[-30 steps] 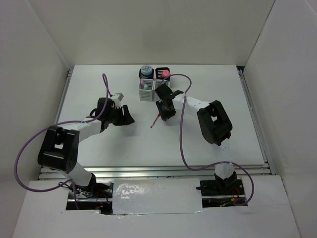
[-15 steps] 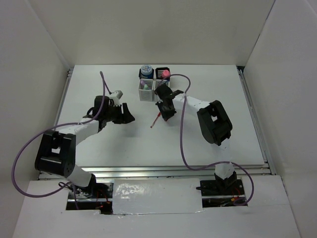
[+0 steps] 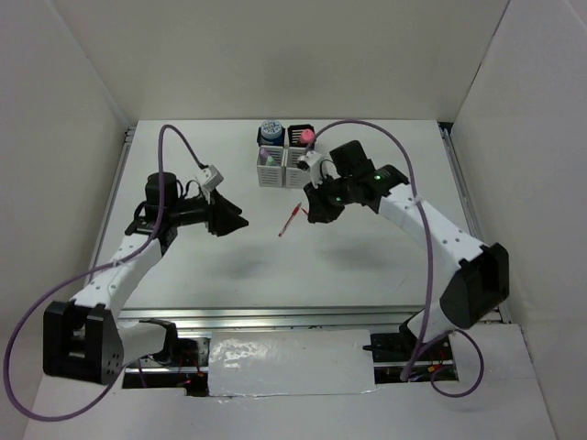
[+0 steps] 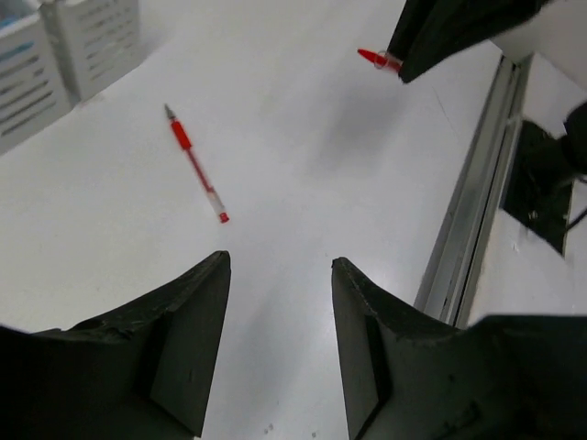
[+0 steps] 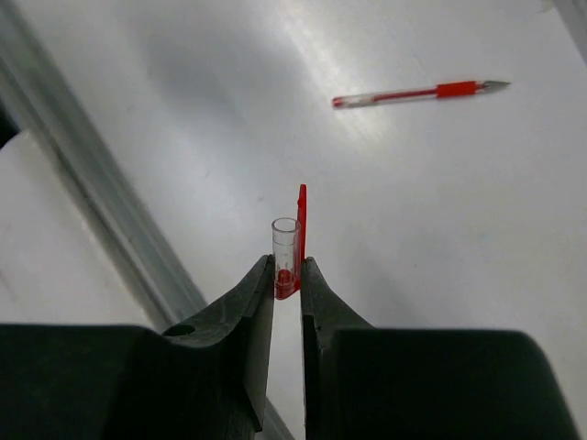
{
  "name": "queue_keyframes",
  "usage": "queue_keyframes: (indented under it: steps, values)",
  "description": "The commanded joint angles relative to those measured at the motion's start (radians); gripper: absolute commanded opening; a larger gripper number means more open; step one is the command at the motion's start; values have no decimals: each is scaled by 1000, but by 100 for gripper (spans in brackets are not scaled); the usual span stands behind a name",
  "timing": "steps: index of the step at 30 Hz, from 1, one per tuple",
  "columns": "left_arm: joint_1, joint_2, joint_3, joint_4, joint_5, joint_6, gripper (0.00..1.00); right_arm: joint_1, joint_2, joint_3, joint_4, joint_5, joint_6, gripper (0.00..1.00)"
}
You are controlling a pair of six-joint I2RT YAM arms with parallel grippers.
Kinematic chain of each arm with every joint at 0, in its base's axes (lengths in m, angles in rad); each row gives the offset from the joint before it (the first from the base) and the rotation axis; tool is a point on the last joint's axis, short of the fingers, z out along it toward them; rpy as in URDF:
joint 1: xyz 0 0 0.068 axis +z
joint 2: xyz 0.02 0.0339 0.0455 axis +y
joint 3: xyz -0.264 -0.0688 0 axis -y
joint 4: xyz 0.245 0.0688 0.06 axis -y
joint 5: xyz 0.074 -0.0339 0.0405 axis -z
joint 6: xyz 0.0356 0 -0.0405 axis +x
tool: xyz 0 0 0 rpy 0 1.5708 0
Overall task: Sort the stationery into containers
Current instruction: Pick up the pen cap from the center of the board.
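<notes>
A thin red pen (image 3: pixel 286 226) lies uncapped on the white table, also seen in the left wrist view (image 4: pixel 195 165) and the right wrist view (image 5: pixel 413 92). My right gripper (image 3: pixel 314 209) (image 5: pixel 288 261) is shut on a clear and red pen cap (image 5: pixel 288 257), held above the table just right of the pen. My left gripper (image 3: pixel 237 220) (image 4: pixel 280 261) is open and empty, left of the pen. The containers (image 3: pixel 284 151) stand at the back, holding a blue roll (image 3: pixel 270 130), a pink-capped tube (image 3: pixel 307 137) and pastel sticks (image 3: pixel 268 158).
The white slotted cups show at the top left of the left wrist view (image 4: pixel 83 46). A metal rail (image 3: pixel 303 313) runs along the table's near edge. White walls enclose the table on three sides. Purple cables loop over both arms.
Both arms have risen and stretched out. The right gripper has lifted slightly right of the pen's upper end. The left gripper has stayed left of the pen. The pen has not moved.
</notes>
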Motion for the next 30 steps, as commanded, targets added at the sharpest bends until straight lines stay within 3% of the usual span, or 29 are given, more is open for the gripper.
queue_keyframes:
  steps: [1,7,14,21,30]
  values:
    - [-12,-178,-36,-87,136,248,59,-23,-119,-86,-154,-223,-140,0]
    - [-81,-396,-38,-233,74,508,60,-34,-217,-78,-304,-450,-262,0]
    - [-230,-386,111,-542,-32,948,57,-6,-168,-28,-380,-585,-291,0]
    - [-501,-360,96,-449,-306,1075,50,-3,-159,-54,-340,-641,-216,0]
    - [-617,-281,137,-440,-397,1123,44,4,-18,1,-481,-733,-283,0]
